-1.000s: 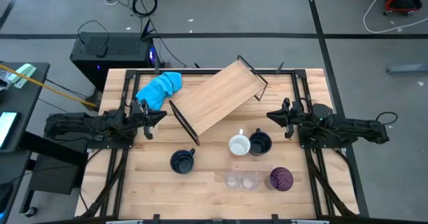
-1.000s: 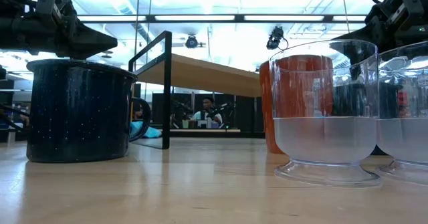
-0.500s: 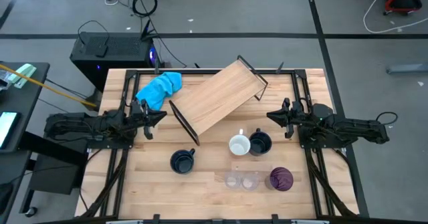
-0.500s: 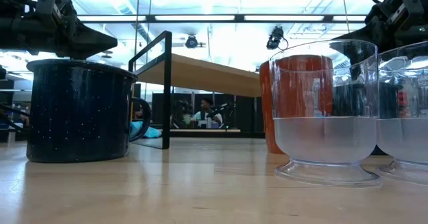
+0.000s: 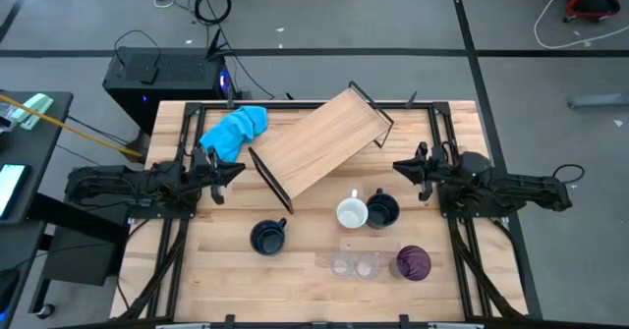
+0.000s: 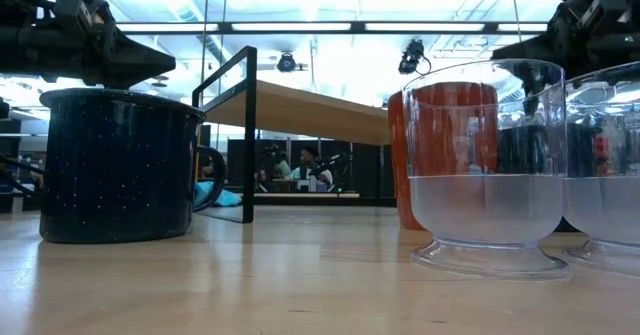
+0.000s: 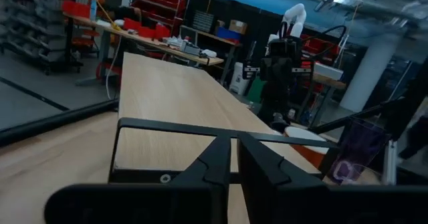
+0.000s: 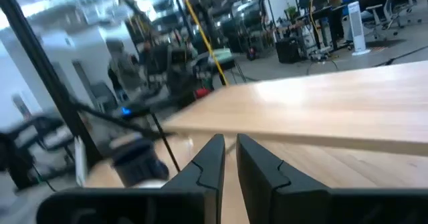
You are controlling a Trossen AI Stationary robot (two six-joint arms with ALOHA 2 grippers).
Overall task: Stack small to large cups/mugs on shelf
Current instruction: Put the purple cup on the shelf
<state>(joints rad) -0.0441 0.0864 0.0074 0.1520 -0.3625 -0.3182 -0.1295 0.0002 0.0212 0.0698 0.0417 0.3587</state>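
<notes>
Left arm idle, right arm starting to move beside the tilted shelf (image 5: 319, 142).
Left gripper (image 5: 233, 169) at nine o'clock, right gripper (image 5: 400, 168) at three; left pressed together, right slightly open, both empty.

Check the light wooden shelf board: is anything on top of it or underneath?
On top, the light wooden shelf board with black metal frame ends is bare in the high view. Under it, the low view shows open space near its front edge; the rest is covered by the board.

We see the light wooden shelf (image 5: 319, 140) lying askew at upper centre. Below it stand a white mug (image 5: 351, 212) touching a navy mug (image 5: 382, 209), another navy mug (image 5: 267, 237) lower left. Two clear cups (image 5: 355, 265) and the purple tumbler (image 5: 413, 262) line the lower right.
</notes>
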